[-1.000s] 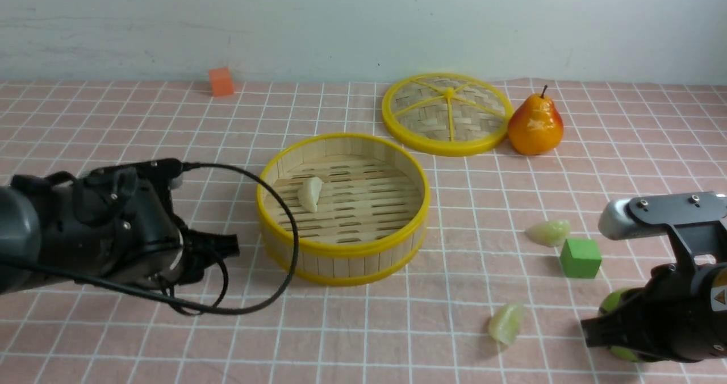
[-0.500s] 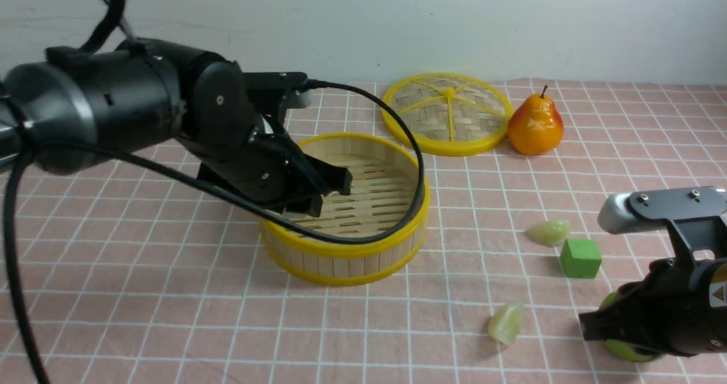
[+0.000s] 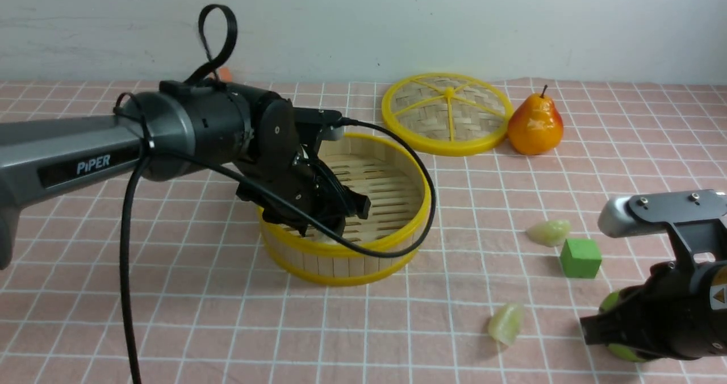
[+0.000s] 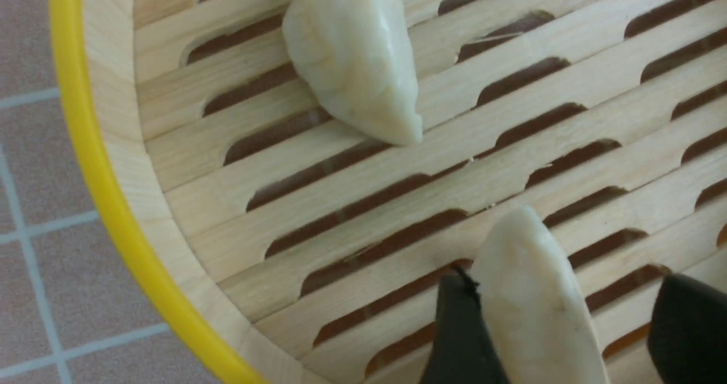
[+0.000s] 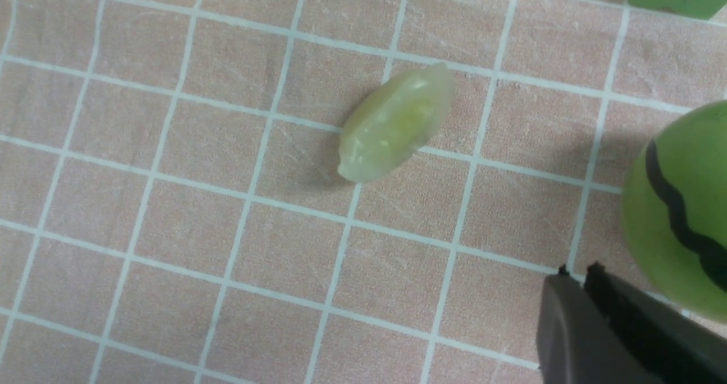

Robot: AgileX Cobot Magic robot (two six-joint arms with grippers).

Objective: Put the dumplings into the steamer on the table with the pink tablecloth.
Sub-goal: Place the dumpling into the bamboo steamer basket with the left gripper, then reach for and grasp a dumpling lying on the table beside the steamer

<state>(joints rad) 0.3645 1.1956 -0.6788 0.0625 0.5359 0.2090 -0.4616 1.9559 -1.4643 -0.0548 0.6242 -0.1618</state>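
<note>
The steamer (image 3: 341, 266) stands mid-table on the pink tablecloth (image 3: 170, 316). My left gripper (image 3: 343, 216) reaches down inside it, open. In the left wrist view a cream dumpling (image 4: 534, 299) lies on the slats between the fingers (image 4: 460, 327), leaning on one and clear of the other; my left gripper (image 4: 565, 282) is no longer clamped on it. A second dumpling (image 4: 355, 60) lies farther in, near the steamer wall (image 4: 108, 191). Two greenish dumplings (image 3: 548, 232) (image 3: 506, 323) lie on the cloth at right. My right gripper (image 3: 588, 330) is shut and empty, low beside the nearer dumpling (image 5: 396, 121).
The woven steamer lid (image 3: 447, 113) and a pear (image 3: 535, 125) sit at the back right. A green cube (image 3: 580, 257) lies just right of the farther loose dumpling. A green ball with a black stripe (image 3: 622, 350) rests under the right arm. The left arm's cable loops over the steamer rim.
My left arm swung from the table's left side over the steamer and lowered into it. Its jaws have opened, and the dumpling now rests on the slats. The right arm barely moved.
</note>
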